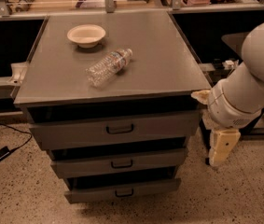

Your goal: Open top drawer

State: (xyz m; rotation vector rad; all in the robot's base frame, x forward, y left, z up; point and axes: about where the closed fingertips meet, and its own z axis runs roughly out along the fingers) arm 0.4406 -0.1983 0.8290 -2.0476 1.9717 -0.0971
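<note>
The top drawer point(75, 133) is the widest of three grey metal drawers under the grey cabinet top point(159, 69). Its small black bail handle point(120, 129) sits mid-front. Its front stands a little ahead of the cabinet top's edge, with a dark gap above it. My gripper point(221, 146) hangs cream-coloured at the end of the white arm point(248, 92), right of the cabinet. It is at about the height of the cabinet top, apart from the drawers and well right of the handle.
A clear plastic bottle point(108, 67) lies on its side on the cabinet top, with a cream bowl point(86, 34) behind it. The smallest drawer point(99, 194) is at the bottom. A black cable and plug point(2, 154) lie on the speckled floor at left. A black stand point(262, 125) is behind the arm.
</note>
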